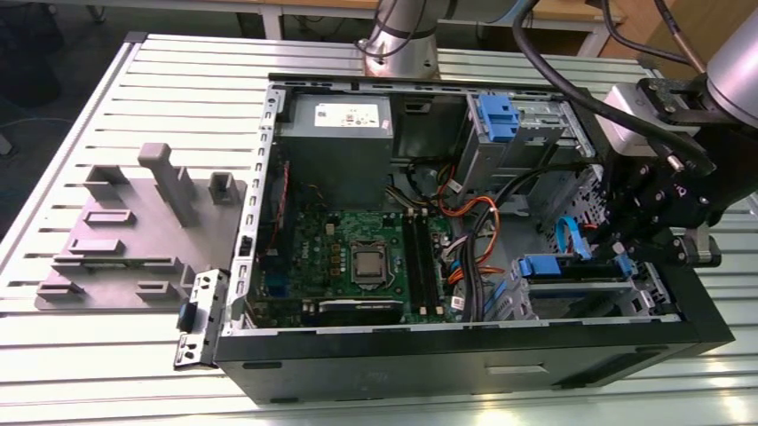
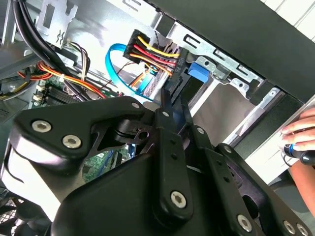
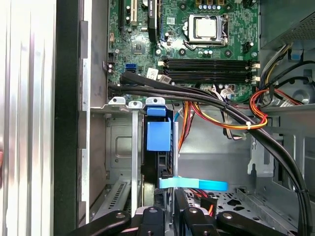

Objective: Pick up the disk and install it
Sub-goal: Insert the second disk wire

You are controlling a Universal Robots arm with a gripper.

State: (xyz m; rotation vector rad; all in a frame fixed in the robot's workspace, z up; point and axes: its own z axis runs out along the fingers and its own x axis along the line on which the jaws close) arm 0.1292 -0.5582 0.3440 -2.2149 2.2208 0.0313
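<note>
The disk (image 3: 158,135) stands edge-on in the drive cage of the open computer case (image 1: 474,355), at the exterior view's right. Its bright blue carrier tab (image 2: 198,70) faces the motherboard. In the exterior view the blue carrier (image 1: 548,266) sits at the cage's mouth. My gripper (image 3: 170,212) is right behind the disk, with its black fingers (image 2: 164,105) close together on the disk's rear end. The gripper (image 1: 619,253) hangs over the case's right wall. The disk's silver body is hidden.
Thick black cables (image 3: 206,101) and orange-yellow wires (image 3: 256,115) cross near the cage, and a blue flat cable (image 3: 194,184) lies by the fingers. Another blue carrier (image 1: 495,111) sits in the upper bay. A grey fixture block (image 1: 119,240) lies left. A person's hand (image 2: 300,135) rests outside the case.
</note>
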